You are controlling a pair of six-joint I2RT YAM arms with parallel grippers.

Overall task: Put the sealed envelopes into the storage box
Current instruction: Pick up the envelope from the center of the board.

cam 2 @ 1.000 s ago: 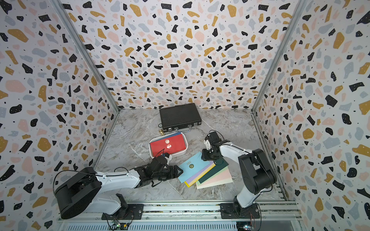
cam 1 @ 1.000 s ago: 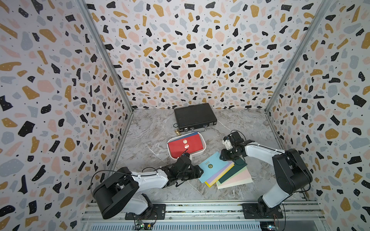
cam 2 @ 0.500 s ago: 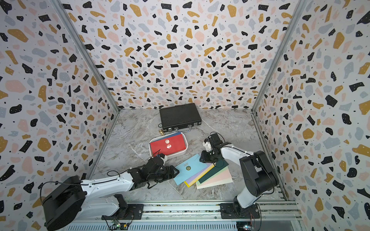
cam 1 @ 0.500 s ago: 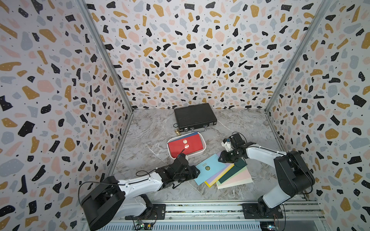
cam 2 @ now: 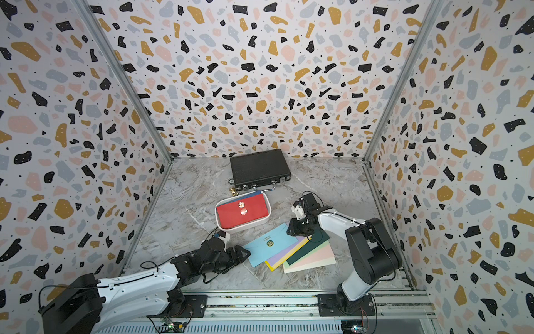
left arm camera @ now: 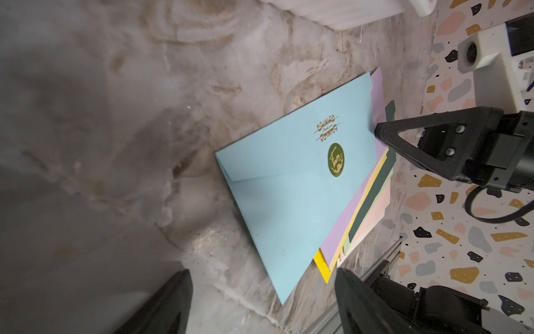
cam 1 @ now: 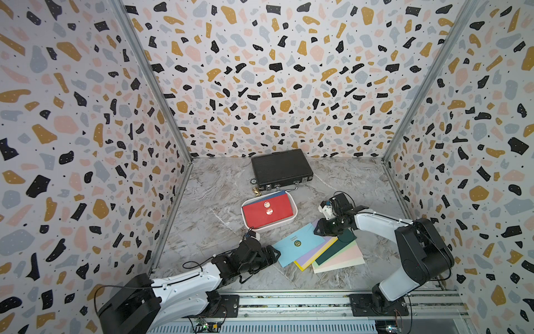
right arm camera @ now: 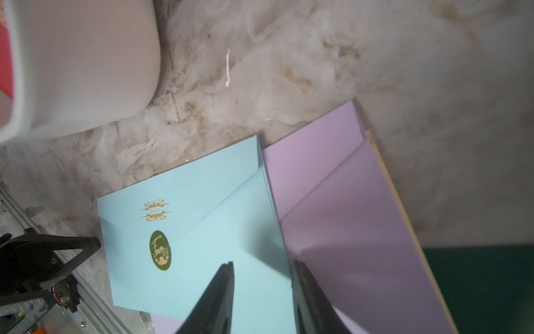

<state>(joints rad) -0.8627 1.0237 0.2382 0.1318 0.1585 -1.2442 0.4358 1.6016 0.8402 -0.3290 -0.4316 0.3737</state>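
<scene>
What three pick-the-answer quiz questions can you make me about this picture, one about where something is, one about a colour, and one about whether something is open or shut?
1. Where is the black briefcase?
A. behind the storage box
B. inside it
C. under the envelopes

2. What colour is the top envelope of the fanned pile?
A. red
B. light blue
C. pink

3. How do the jaws of the left gripper stand?
A. shut on an envelope
B. shut on nothing
C. open, holding nothing

Answers: 1 A, both top views show it beyond the box, farther from the robot; 2 B, light blue lies over the other colours; 3 C, the left wrist view shows a wide gap with nothing gripped.
</scene>
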